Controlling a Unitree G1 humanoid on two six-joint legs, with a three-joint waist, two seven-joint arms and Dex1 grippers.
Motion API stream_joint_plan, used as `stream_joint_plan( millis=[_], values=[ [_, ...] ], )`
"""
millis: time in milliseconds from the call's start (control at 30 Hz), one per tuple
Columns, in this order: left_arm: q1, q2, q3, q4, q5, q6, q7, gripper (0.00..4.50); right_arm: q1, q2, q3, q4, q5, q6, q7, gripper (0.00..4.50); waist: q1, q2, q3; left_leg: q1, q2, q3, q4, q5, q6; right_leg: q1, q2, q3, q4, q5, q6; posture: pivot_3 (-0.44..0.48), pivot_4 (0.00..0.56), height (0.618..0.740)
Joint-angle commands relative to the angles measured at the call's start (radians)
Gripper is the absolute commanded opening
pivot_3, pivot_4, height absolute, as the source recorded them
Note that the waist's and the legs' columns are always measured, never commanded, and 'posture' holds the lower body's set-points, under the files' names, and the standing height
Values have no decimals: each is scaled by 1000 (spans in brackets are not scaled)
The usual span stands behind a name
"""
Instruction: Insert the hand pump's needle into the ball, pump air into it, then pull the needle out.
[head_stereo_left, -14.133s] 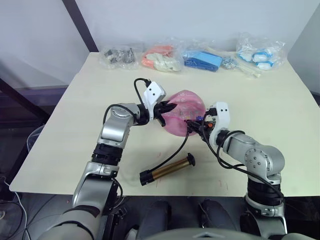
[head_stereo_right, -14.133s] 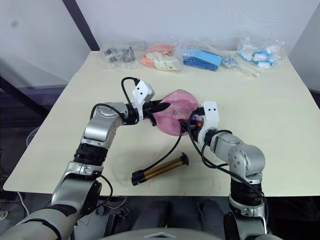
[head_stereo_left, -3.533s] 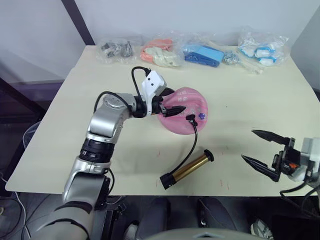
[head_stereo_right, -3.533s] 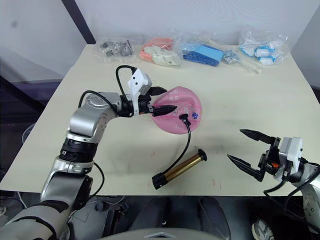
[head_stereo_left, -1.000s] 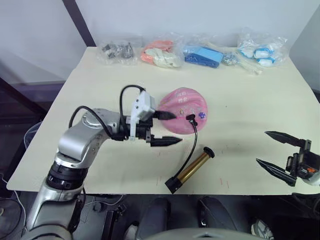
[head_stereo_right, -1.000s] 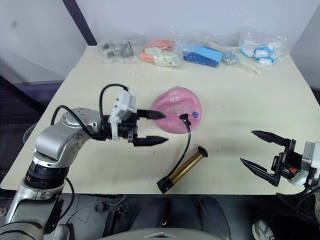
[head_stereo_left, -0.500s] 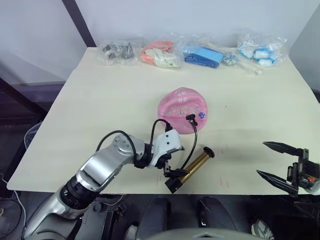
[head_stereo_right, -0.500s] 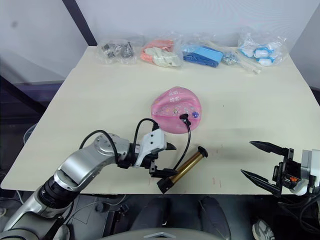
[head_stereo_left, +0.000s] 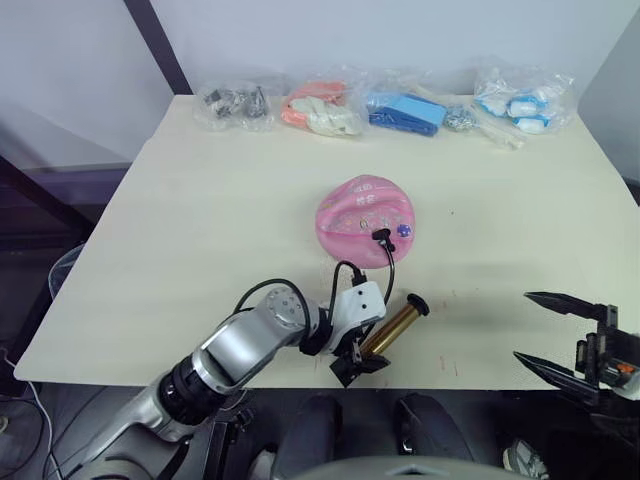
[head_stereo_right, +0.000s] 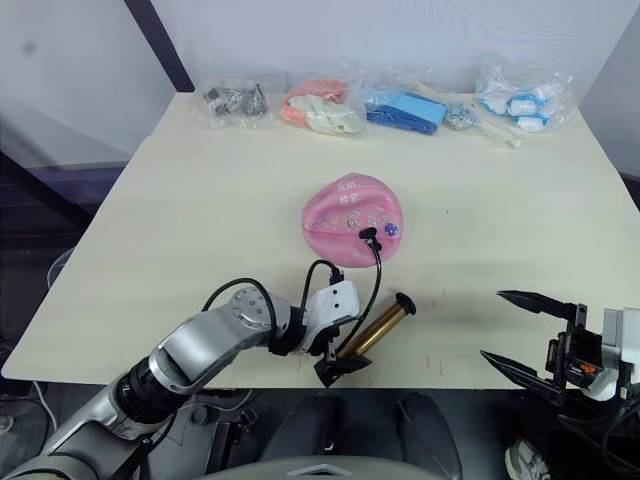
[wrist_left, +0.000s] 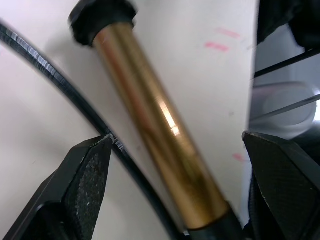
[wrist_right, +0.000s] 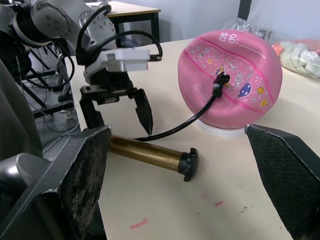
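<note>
The pink ball (head_stereo_left: 365, 215) sits mid-table, the needle's black fitting (head_stereo_left: 381, 236) stuck in its near side; the pin itself is hidden. A thin black hose (head_stereo_left: 386, 290) runs from it down to the hand pump (head_stereo_left: 392, 330), which lies flat near the table's front edge, its black T-handle (head_stereo_left: 417, 304) pointing past the ball's right side. My left gripper (head_stereo_left: 358, 358) is open over the pump's near end; in the left wrist view the gold barrel (wrist_left: 160, 125) lies between its fingers (wrist_left: 87, 180), untouched. My right gripper (head_stereo_left: 562, 335) hangs open off the table's right front corner.
Several clear bags of small items (head_stereo_left: 330, 108) line the table's far edge. The table's front edge (head_stereo_left: 450, 383) runs just under the pump's near end. A few red marks (wrist_left: 222, 40) dot the tabletop beside the pump.
My left arm has swung away from the ball, down toward the front edge, and now has its open fingers astride the pump's near end. The right gripper has moved from the ball to off the table's right front corner.
</note>
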Motion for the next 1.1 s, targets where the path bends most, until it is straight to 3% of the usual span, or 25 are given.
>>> stream_joint_plan(
  millis=[33, 267, 733, 1100],
  values=[
    [-19, -20, -32, 20, 35, -7, 25, 4400, 1, 6, -32, -27, 8, -17, -6, 4500, 1, 0, 0, 0, 0, 0, 0, 0, 0, 0, 0, 0, 0, 0, 0, 0, 150, 740],
    [-35, -43, -57, 67, 71, -32, 30, 4400, 2, 6, -30, -34, 8, -17, -12, 4500, 1, 0, 0, 0, 0, 0, 0, 0, 0, 0, 0, 0, 0, 0, 0, 0, 150, 740],
    [-87, 77, -71, 115, 165, -226, -93, 4400, 3, -11, -24, -28, -4, -33, 55, 4500, 1, 1, -1, 0, 0, 1, 0, 0, 0, 0, 0, 0, 0, 0, 0, 0, 150, 740],
    [-89, 75, -56, 207, 240, -350, -170, 4400, -8, 1, -18, -39, -12, -35, 42, 4500, 1, 1, -1, 0, 0, 1, 0, 0, 0, 0, 0, 0, 0, 0, 0, 0, 150, 740]
  ],
)
